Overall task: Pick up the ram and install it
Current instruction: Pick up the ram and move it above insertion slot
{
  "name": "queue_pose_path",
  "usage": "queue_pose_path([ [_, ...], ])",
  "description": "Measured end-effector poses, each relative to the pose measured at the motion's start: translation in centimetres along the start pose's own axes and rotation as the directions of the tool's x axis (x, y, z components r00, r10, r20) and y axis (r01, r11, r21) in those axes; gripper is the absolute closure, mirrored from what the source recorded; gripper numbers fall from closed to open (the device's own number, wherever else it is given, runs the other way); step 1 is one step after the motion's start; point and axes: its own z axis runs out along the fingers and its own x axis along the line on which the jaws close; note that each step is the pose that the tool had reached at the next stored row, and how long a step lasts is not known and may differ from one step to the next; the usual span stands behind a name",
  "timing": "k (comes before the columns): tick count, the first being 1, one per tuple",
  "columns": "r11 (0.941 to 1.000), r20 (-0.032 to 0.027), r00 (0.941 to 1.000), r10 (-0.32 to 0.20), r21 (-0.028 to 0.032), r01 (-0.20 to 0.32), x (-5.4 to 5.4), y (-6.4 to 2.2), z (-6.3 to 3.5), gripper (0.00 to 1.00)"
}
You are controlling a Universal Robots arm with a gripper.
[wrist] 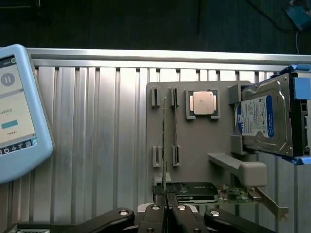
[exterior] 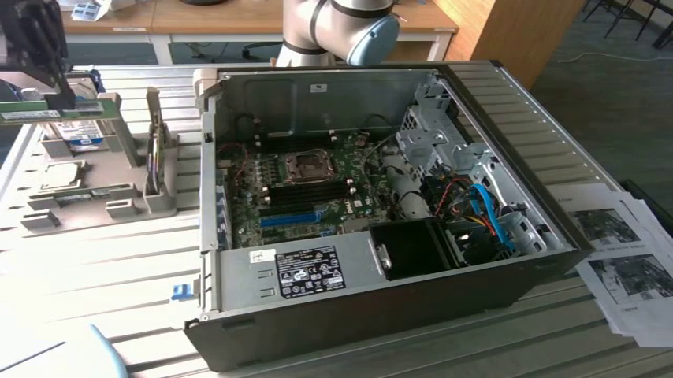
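Gripper (wrist: 166,200) pinches the thin green ram (wrist: 165,145), seen edge-on.

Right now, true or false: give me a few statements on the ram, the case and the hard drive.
1. The fingers are shut on the ram stick. True.
2. The ram stick is seated in its slot. False: it is held over the gray tray, outside the computer case.
3. The computer case is closed up. False: its side is open and the motherboard shows.
4. The hard drive sits on the gray tray. True.
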Motion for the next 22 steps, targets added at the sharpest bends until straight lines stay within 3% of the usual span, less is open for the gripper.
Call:
queue_pose_path([
  [22, 1.0, 0.0, 1.0, 0.0, 0.0, 0.0, 0.0, -4.48, -0.2, 0.89],
])
